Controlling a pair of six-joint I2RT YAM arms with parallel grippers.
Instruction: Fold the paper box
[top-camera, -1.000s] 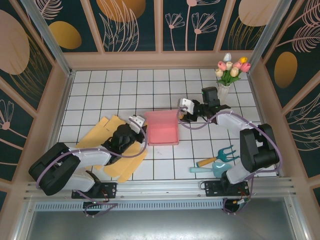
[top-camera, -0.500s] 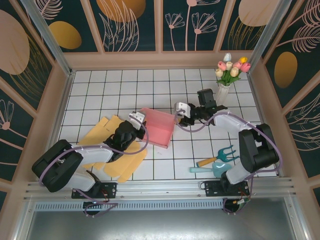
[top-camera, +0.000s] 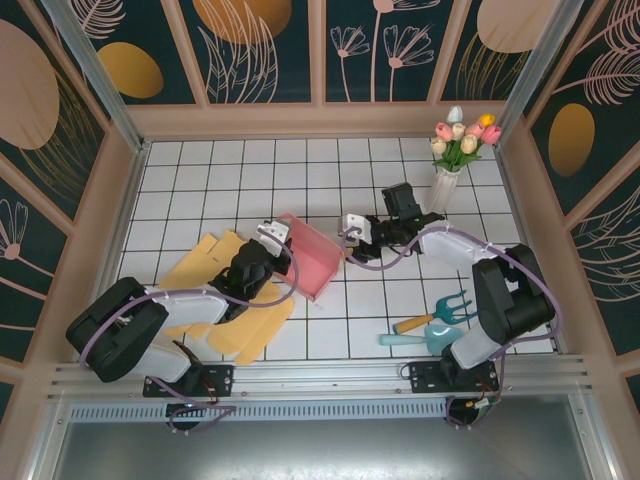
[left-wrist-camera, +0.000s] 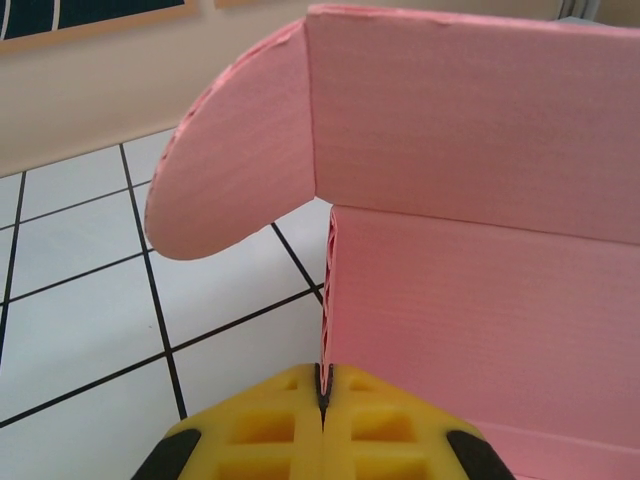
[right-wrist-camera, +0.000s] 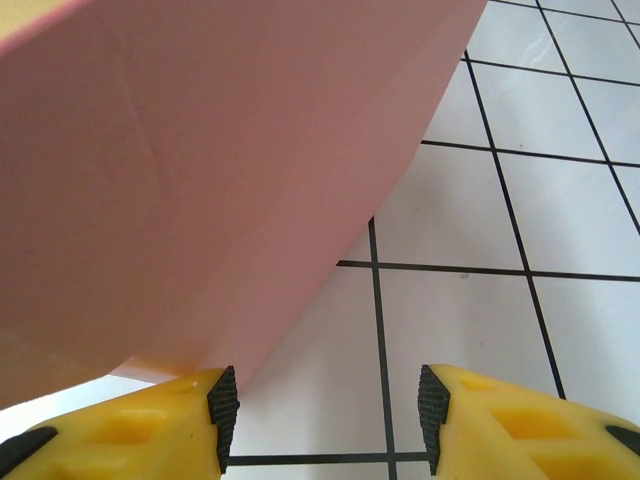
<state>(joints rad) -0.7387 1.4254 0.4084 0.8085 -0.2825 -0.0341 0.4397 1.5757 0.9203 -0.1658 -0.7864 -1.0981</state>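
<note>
Pink paper box (top-camera: 312, 258) sits mid tiled table (top-camera: 200, 180), tilted, one side raised. Left gripper (left-wrist-camera: 322, 388) is pinched tight on its corrugated edge. Right gripper (right-wrist-camera: 328, 402) has jaws apart, holding nothing, just beside a box panel.

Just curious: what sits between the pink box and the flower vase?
The right gripper and its arm lie between pink box and vase, in the top view.

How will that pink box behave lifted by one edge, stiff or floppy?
Probably fairly stiff: the pink box shows a corrugated edge and flat panels. Likely light, since the left gripper holds it tilted by one wall. Its rounded flap may swing at the crease.
</note>
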